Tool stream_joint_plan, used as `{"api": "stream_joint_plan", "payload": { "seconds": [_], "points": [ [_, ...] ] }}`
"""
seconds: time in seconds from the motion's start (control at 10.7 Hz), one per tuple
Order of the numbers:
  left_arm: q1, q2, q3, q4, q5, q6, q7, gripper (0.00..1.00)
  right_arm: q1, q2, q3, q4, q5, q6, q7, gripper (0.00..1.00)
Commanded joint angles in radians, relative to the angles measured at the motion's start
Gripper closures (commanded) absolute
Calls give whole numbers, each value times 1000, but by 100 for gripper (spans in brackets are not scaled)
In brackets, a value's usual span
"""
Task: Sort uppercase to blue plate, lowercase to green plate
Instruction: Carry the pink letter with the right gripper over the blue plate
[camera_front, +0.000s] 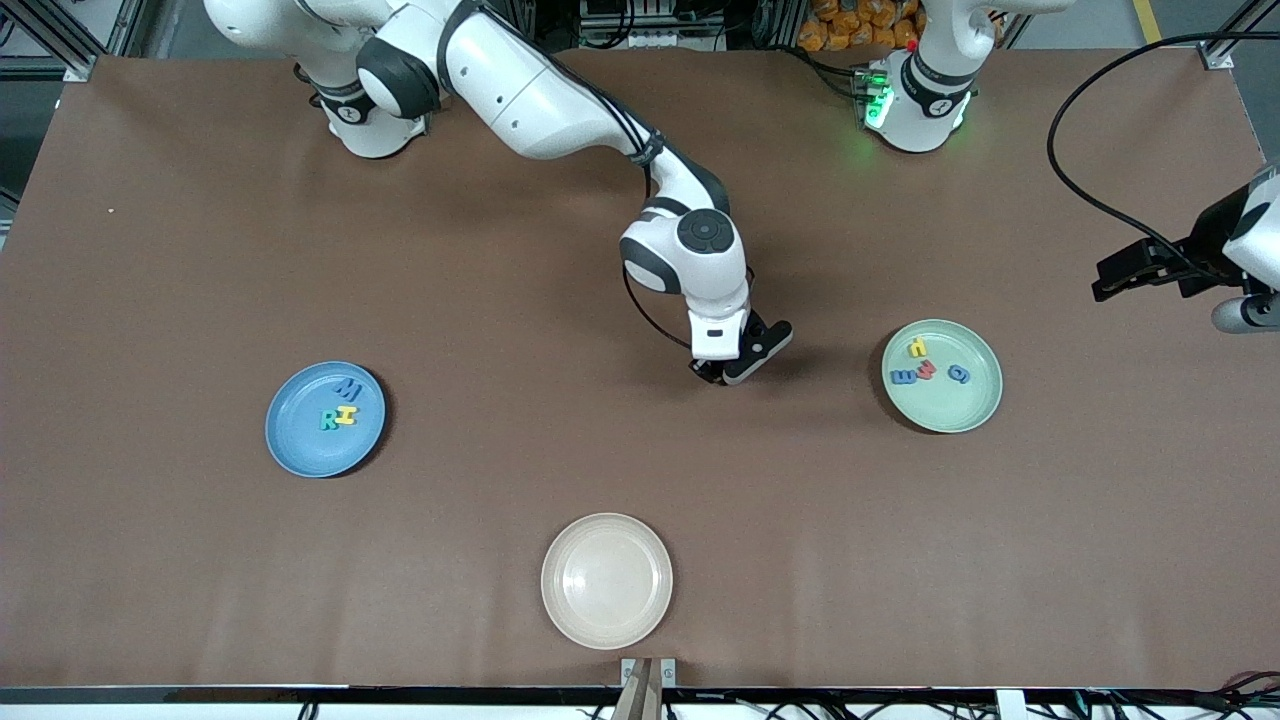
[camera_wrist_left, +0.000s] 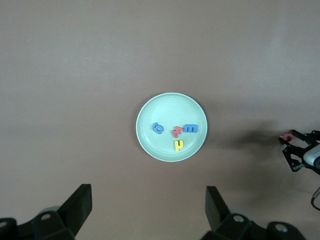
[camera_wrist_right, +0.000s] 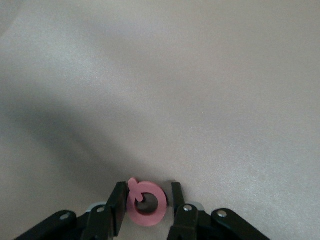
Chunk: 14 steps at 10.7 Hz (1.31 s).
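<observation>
Front view: a brown table (camera_front: 200, 250) filled the frame. The right arm (camera_front: 540, 95) reached down from the upper edge to the centre of the frame. The left arm (camera_front: 1250, 230) waited at its own end of the table, at mid-height of the frame.

Three plates of equal size lay well apart. The blue plate (camera_front: 300, 450) sat at mid-height toward the right arm's end. The green plate (camera_front: 950, 410) sat at about the same height toward the left arm's end. A cream plate (camera_front: 607, 580) sat in the lower middle, nearest the camera.

The right gripper (camera_front: 722, 375) was down at the table in the centre of the frame, between the blue and green plates. In the right wrist view its fingers (camera_wrist_right: 117, 210) were closing on the red Q (camera_wrist_right: 146, 204), which lay flat on the table at the lower edge of that frame. The left gripper (camera_wrist_left: 147, 195) had its fingers spread wide and held nothing; the green plate showed at the centre of the left wrist view.

On the blue plate lay the blue M (camera_front: 349, 387), yellow H (camera_front: 346, 413) and teal R (camera_front: 328, 421), the H and R touching. On the green plate lay the yellow h (camera_front: 918, 348), red m (camera_front: 926, 370), blue m (camera_front: 903, 377) and blue a (camera_front: 958, 375).
</observation>
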Motion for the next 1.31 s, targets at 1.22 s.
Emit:
{"api": "stream_joint_plan", "payload": {
  "seconds": [1.22],
  "points": [
    [8,-29,-28,-36,16,57,-19,0,-243,-324,-31,11,114,-649,34,99]
  ]
}}
